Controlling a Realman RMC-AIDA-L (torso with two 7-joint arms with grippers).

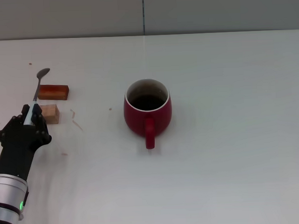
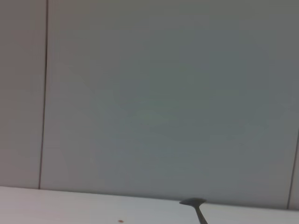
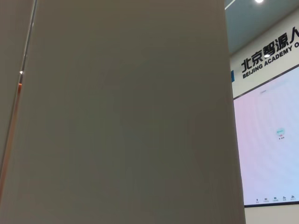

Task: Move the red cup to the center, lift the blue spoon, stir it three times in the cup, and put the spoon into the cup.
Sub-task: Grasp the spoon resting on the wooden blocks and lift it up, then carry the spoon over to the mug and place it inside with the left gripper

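My left gripper clenched on 1 blue spoon, bowl up over 2 wooden blocks. 1 red cup center, handle toward me.

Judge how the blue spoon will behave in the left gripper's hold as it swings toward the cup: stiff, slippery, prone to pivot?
The blue spoon looks slim and rigid, so it probably won't flex. The left gripper grips only the handle end, with the metal bowl sticking far out, so it may pivot in the fingers. The red cup looks heavy enough to stay put during stirring.
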